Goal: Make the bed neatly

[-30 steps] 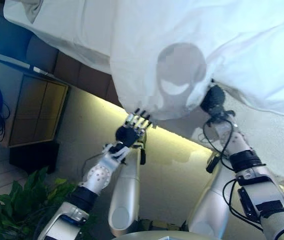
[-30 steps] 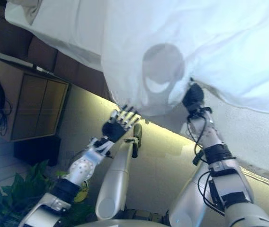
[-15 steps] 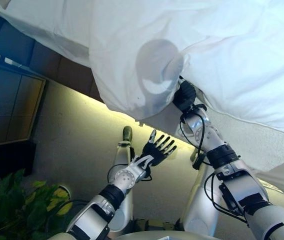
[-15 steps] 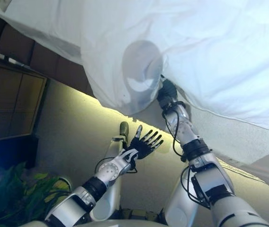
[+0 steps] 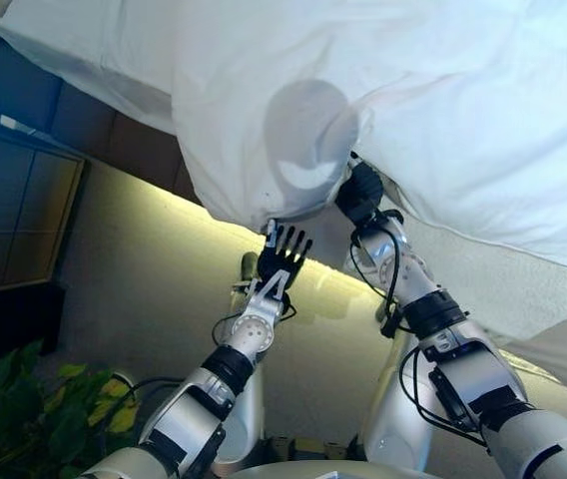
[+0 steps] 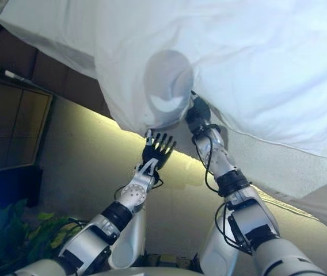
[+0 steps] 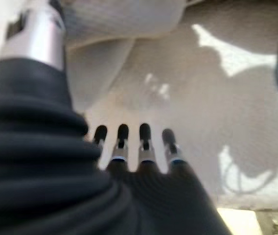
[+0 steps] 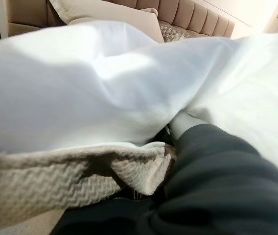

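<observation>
Looking down through the head camera, I see the white duvet point(image 5: 413, 110) filling the far and right part of the scene, its near edge hanging in a rounded fold over the side of the bed. My right hand point(image 5: 361, 192) is pushed up into that fold from below; its dark ribbed cover shows, and the fingers are closed on the cloth. In the right wrist view the white cover lies bunched over the hand, with a beige textured blanket point(image 8: 56, 181) just beneath it and a tufted headboard point(image 8: 193, 19) far behind.

My left hand point(image 5: 282, 257) is raised just under the duvet's lower edge, left of the right hand, fingers straight and spread, holding nothing. Its wrist view shows the dark fingertips point(image 7: 145, 132) in a row close to pale fabric. To the left stand a dark wooden cabinet point(image 5: 9, 215) and, nearer, a green plant point(image 5: 24, 419).
</observation>
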{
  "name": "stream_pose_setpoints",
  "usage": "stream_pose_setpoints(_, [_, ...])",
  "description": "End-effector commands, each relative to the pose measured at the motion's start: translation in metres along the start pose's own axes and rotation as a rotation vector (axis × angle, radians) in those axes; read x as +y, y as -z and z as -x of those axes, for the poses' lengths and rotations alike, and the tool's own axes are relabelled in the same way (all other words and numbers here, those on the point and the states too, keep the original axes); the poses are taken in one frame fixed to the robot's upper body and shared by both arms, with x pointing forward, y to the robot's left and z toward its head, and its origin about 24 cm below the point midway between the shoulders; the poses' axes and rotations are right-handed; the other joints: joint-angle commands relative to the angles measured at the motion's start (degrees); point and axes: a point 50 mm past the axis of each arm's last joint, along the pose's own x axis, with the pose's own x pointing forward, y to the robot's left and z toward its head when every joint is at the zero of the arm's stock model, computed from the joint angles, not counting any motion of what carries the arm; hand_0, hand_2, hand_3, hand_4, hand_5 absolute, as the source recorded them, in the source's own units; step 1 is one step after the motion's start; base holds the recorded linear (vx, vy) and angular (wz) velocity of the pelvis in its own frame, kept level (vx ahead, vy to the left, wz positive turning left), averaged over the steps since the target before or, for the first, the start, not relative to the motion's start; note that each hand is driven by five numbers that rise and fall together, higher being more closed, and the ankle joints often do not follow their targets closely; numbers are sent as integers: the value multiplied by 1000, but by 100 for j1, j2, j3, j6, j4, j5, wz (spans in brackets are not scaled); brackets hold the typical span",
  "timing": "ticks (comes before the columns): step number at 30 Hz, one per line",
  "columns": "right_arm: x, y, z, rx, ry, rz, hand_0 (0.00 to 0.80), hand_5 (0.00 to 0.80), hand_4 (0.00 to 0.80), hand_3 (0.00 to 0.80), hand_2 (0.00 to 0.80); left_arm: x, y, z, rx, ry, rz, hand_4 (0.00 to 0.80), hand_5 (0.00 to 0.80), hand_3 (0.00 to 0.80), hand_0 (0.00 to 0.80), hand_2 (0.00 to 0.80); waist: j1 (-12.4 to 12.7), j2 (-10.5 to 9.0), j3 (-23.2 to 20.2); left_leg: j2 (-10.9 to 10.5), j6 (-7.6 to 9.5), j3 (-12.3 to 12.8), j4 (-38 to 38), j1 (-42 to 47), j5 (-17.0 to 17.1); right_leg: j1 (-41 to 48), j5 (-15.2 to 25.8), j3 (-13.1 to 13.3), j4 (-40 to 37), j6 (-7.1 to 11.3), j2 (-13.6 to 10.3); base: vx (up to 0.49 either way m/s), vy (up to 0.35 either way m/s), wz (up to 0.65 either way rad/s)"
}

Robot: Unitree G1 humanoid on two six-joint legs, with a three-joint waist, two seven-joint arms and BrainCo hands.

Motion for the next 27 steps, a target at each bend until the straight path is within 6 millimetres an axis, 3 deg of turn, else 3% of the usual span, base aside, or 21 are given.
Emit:
stream_pose_setpoints(1, [62, -3, -2, -37, -245, 8, 800, 800, 800, 800, 800, -34, 0, -4, -47, 99, 59, 0, 0, 0, 0, 0, 42, -6, -21, 95, 216, -263, -119, -146, 485, 80, 742, 387, -265, 500, -342, 19, 69, 1])
stream_pose_setpoints(5, [60, -1, -1, -20, -233, 3, 800, 800, 800, 800, 800, -53, -6, -7, -73, 157, 75, 0, 0, 0, 0, 0, -25, 22, -21, 108, 227, -217, -155, -106, 520, 78, 722, 426, -263, 497, -352, 7, 74, -2])
stream_pose_setpoints(9, [53, -3, 1, -34, -221, -8, 800, 800, 800, 800, 800, -53, -3, -4, -44, 176, 97, 0, 0, 0, 0, 0, -9, 55, -21, 86, 227, -225, -160, -37, 508, 160, 715, 403, -265, 501, -381, 3, 11, -1])
stream_pose_setpoints(17, [43, -20, 6, -112, -201, -12, 800, 800, 800, 800, 800, -7, 22, 19, 102, 71, 3, 0, 0, 0, 0, 0, 154, 146, -21, 57, 230, -254, -288, 22, 512, 279, 729, 241, -388, 503, -489, -5, -16, 0])
stream_pose_setpoints(21, [37, -28, 7, -132, -188, -8, 800, 800, 800, 800, 800, 8, 17, 28, 86, 71, -30, 0, 0, 0, 0, 0, 230, 193, -21, 69, 225, -255, -285, 34, 494, 297, 722, 210, -373, 504, -527, -6, -24, 2])
stream_pose_setpoints(27, [34, -33, 4, -138, -176, -9, 800, 800, 800, 800, 800, -14, 3, 21, 1, 145, -56, 0, 0, 0, 0, 0, 252, 215, -21, 57, 241, -232, -246, 15, 493, 280, 722, 194, -318, 509, -556, -2, -2, 1])
